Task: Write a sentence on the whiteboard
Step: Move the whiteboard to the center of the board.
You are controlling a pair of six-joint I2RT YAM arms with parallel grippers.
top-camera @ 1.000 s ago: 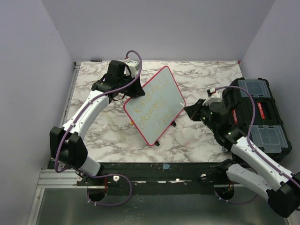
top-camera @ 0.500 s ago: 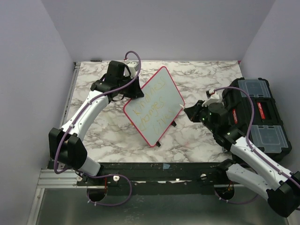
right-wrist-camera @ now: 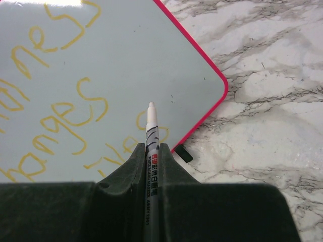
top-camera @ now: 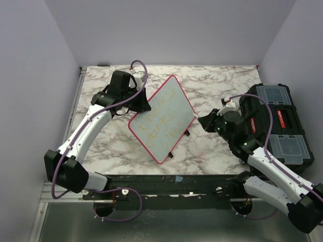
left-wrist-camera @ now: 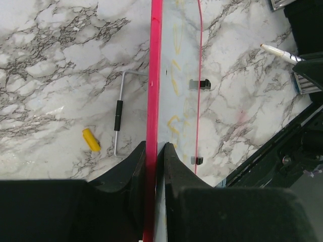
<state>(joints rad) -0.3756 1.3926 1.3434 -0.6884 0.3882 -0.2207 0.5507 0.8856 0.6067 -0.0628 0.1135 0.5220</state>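
— Where is the whiteboard?

— Near the middle of the marble table, tipped up at a steep slant with its written face toward the right arm. The left gripper has it by the pinkish-red frame. In the left wrist view the fingers are pinched narrow on that rim, one on each side.

— And the right gripper?

— Clamped tight on a white marker, which lies lengthwise between the fingers with its tip pointing out ahead. From the wrist camera the tip lines up with the board's lower right corner. The left wrist view shows bare marble between tip and frame, so they are apart.

— Is the sentence there?

— Yes, yellow handwriting in slanted lines across the white face. It is faint, and I would only guess that it starts with "Kindness".

— Anything else around?

— Small black clips stick out from the board's edge. Behind the board, a yellow cap lies on the marble just beside a thin bent metal rod with a black sleeve. A black toolbox sits at the table's right side, next to the right arm.
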